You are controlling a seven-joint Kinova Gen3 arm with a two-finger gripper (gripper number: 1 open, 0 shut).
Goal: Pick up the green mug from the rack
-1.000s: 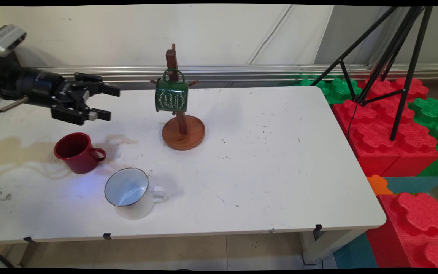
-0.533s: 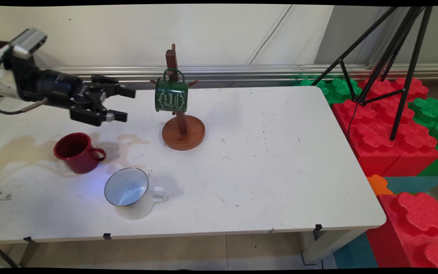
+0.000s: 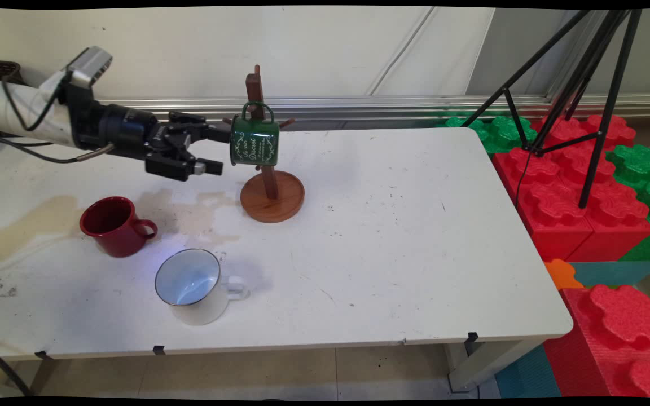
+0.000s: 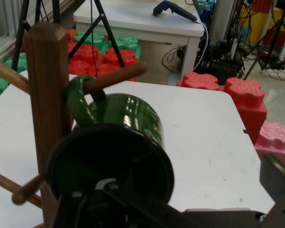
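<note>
Table [image 3: 392, 237] was white, stained at frame left; foam blocks [image 3: 573, 186] and tripod [image 3: 584, 84] at right. Red mug [image 3: 115, 225] and white mug [image 3: 192, 285] sat lower left. Gripper [image 3: 219, 150] was spread, just beside green mug [image 3: 254, 141] hung on wooden stand [image 3: 271, 194].

Mug [image 3: 254, 141] on rack [image 3: 264, 169] (hung).

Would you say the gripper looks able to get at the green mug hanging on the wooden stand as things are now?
Probably yes. The gripper is open, level with the green mug and right beside it, with nothing between them. The mug hangs by its handle from a peg of the wooden stand.
</note>
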